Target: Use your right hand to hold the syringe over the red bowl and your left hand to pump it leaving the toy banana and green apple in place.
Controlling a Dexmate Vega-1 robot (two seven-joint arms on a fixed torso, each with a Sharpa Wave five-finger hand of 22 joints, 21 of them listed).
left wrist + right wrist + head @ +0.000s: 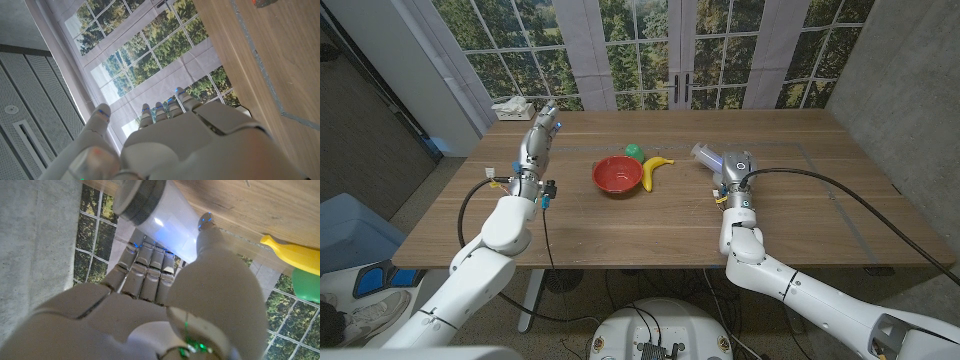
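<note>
Syringe (705,153) under my right hand (733,170), red bowl (618,175) holding nothing that I can see.

From left: my left hand (542,125) is raised over the table (800,225), fingers straight, gripping nothing. Mid-table sits the bowl, green apple (634,151) just behind it, toy banana (655,167) touching its right rim. Further right my right hand curls around the syringe barrel, well apart from the bowl.
</note>
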